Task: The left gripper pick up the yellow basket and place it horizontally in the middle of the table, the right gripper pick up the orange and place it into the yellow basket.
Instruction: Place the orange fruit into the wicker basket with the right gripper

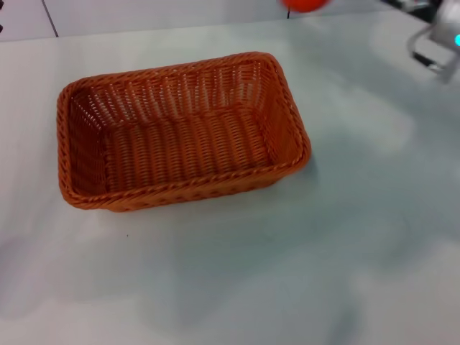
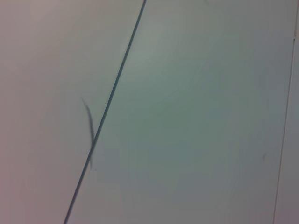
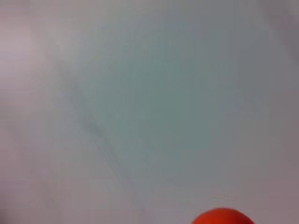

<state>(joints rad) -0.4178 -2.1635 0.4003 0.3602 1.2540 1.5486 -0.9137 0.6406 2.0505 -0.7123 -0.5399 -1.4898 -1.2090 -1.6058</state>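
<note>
The basket [image 1: 180,133], an orange-brown wicker one, lies lengthwise across the middle of the white table [image 1: 345,237], upright and with nothing in it. The orange [image 1: 305,3] is held in my right gripper above the table, cut off by the top of the head view; it also shows in the right wrist view [image 3: 223,217] at the picture's edge. My right gripper [image 1: 433,44] shows only as a silvery part at the far right, to the right of the orange. My left gripper is out of view.
The left wrist view shows only a pale flat surface with a thin dark seam [image 2: 108,107] running across it. The table's far edge [image 1: 144,32] runs behind the basket.
</note>
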